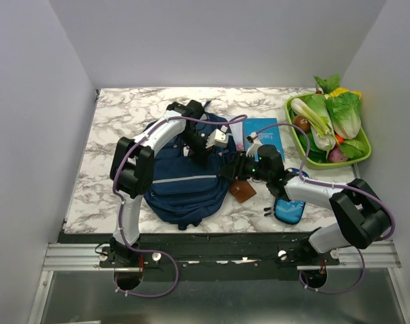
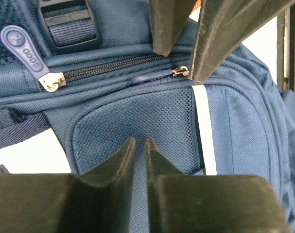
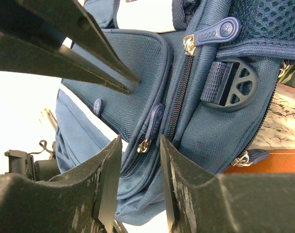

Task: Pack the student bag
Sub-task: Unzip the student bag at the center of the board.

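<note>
left claw [image 1: 202,154]: mine, down on the upper part of the student bag [image 1: 181,185]. the jaws are narrow, with a slim gap showing between them, and the tips are over the plain blue fabric panel.
right claw [image 1: 232,169]: mine, at the bag's right edge. the jaws are partly apart and straddle the side zipper pull [image 3: 156,121], with a gap on either side of it.
student bag: lying on the marble table [image 1: 110,135], centre-left of the top view, between my two arms.
right of bag: brown wallet [image 1: 243,192] just beside it, blue book [image 1: 264,129] above that, and blue pencil case [image 1: 289,210] at lower right.
upper right: green tray [image 1: 364,154] of vegetables.
</note>
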You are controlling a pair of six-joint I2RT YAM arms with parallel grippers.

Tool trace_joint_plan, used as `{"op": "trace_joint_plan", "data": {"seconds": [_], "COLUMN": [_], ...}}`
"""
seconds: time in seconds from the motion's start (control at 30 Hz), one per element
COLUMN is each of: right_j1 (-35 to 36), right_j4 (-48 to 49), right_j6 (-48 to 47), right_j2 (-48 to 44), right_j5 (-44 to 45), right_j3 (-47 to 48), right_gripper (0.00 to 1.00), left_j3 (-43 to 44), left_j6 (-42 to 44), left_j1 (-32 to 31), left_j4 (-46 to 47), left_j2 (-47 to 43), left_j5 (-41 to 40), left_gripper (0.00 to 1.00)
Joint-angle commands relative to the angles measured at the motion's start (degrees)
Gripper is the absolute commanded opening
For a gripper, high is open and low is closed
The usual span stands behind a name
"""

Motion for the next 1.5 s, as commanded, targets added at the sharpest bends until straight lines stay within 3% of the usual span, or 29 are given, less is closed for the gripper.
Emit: {"op": "trace_joint_plan", "data": {"seconds": [0.0, 0.03, 0.07, 0.2, 0.23, 0.37, 0.4, 0.5, 0.7, 0.83, 0.97, 1.47], "right_j1": [0.2, 0.2, 0.2, 0.2, 0.2, 0.2, 0.2, 0.2, 0.2, 0.2, 0.2, 0.2], "right_j4": [1.1, 1.1, 1.0, 1.0, 1.0, 1.0, 1.0, 1.1, 1.1, 1.1, 1.1, 1.6], "right_j6": [0.4, 0.4, 0.5, 0.6, 0.6, 0.6, 0.5, 0.6, 0.6, 0.3, 0.2, -0.2], "right_j2": [0.8, 0.8, 0.9, 1.2, 1.2, 0.5, 0.5, 0.6, 0.4, 0.3, 0.2, 0.6], "right_j5": [1.2, 1.2, 1.6, 1.8, 1.8, 1.9, 1.9, 1.8, 1.6, 1.2, 0.9, -0.6], "right_j3": [1.4, 1.5, 1.6, 2.2, 2.2, 1.5, 1.4, 1.2, 1.4, 1.4, 1.1, 1.0], "right_gripper": [0.46, 0.45, 0.45, 0.45, 0.45, 0.45, 0.45, 0.45, 0.45, 0.45, 0.45, 0.45], "left_j3": [0.0, -0.2, -0.3, 0.3, 0.9, 2.4, 0.4, -1.9, -0.8, -3.6, -4.8, -6.7], "left_j6": [3.6, 2.9, 2.6, 0.5, -0.1, -2.5, -4.3, -4.6, -0.9, -1.7, -3.9, -7.9], "left_j1": [0.2, 0.2, 0.2, 0.2, 0.2, 0.7, 0.9, 1.0, 1.0, 1.2, 1.7, 3.6], "left_j4": [-3.3, -2.8, -1.5, 1.2, 1.6, 4.1, 5.9, 8.5, 2.4, 6.5, 11.8, 18.4], "left_j2": [-0.3, -1.0, -1.5, -2.6, -2.6, -3.2, -3.8, -5.3, -1.1, -1.7, -3.9, -5.2], "left_j5": [1.7, 1.7, 1.8, 1.9, 1.9, 2.1, 2.0, 0.5, -0.3, -1.8, -1.5, -2.9], "left_gripper": [0.13, 0.03, 0.0, 0.0, 0.02, 0.4, 0.44, 0.5, 0.64, 0.76, 0.79, 0.87]}}
